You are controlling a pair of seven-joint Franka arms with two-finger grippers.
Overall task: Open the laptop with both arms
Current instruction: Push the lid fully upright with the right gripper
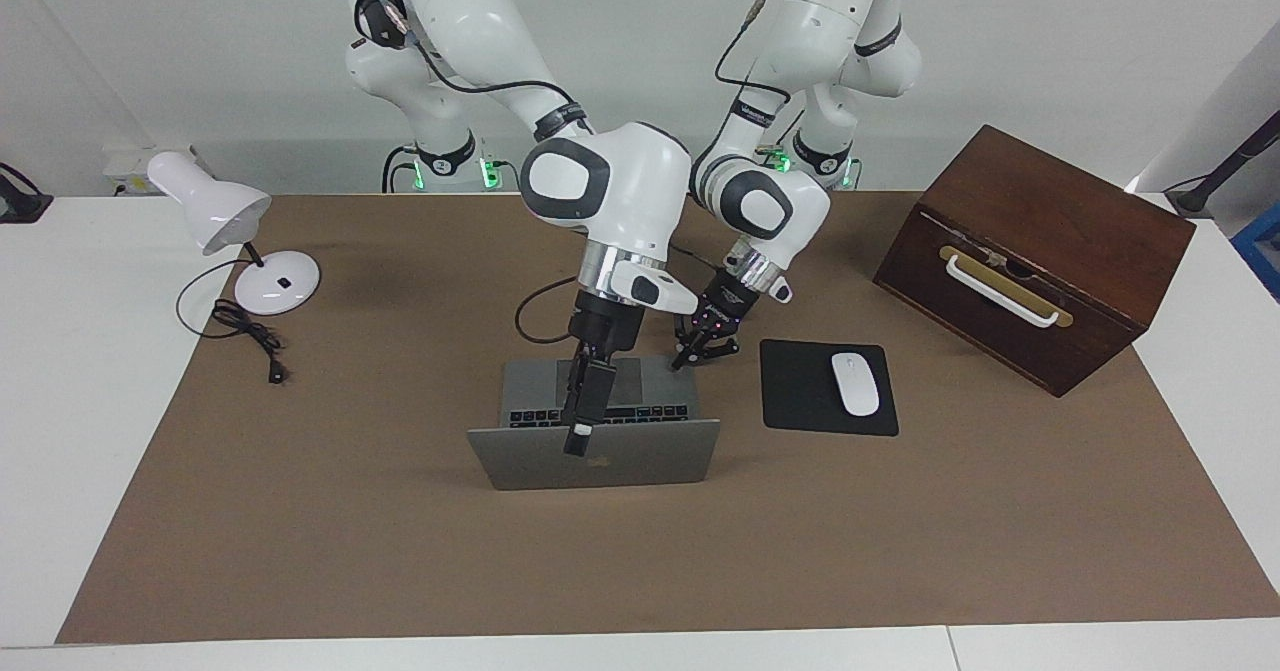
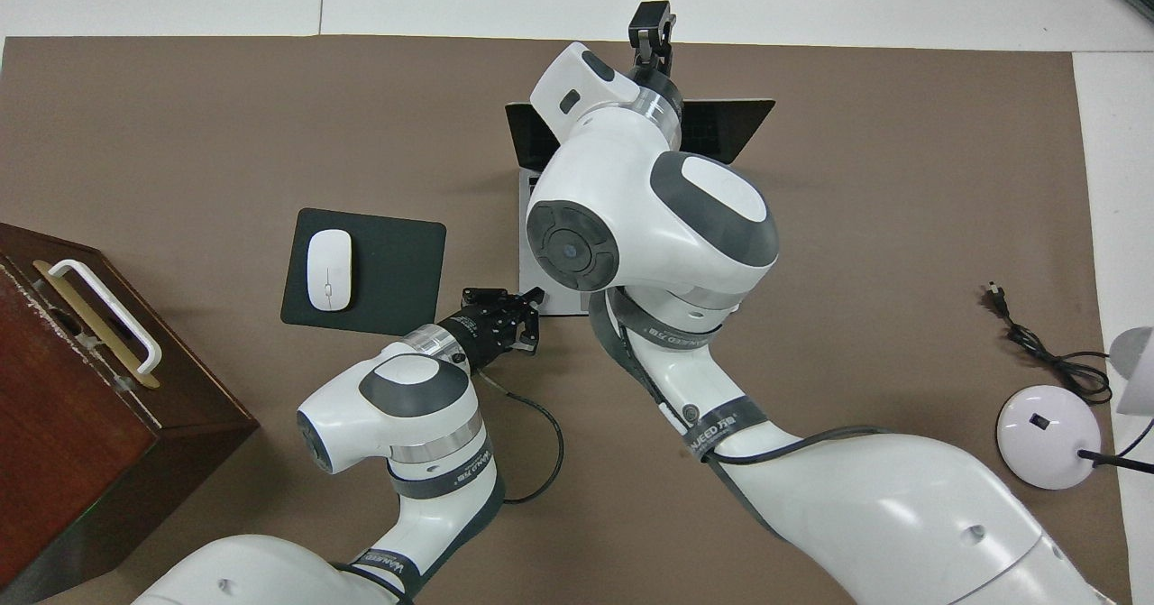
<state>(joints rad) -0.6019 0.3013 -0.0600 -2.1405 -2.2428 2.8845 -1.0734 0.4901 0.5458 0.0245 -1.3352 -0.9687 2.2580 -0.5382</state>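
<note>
Facing view: the right gripper point(image 1: 580, 421) was at the top edge of the laptop point(image 1: 600, 456) lid, its fingers open near that edge near the middle. The lid stood raised, tilted away from the robots, with the keyboard and trackpad exposed on the side nearer the robots. The left gripper point(image 1: 700, 346) rested at the corner of the laptop base nearest the robots, toward the left arm's end of the tabletop point(image 1: 400, 551); its fingers were spread slightly, and whether they pressed the base could not be told. The laptop sat near the middle of the brown tabletop. Beside it, toward the left arm's end, lay a black mouse pad point(image 1: 800, 401) carrying a white mouse point(image 1: 855, 383), with a wooden box point(image 1: 1040, 251) nearby. A white desk lamp point(image 1: 215, 213) and its cord stood toward the right arm's end.
</note>
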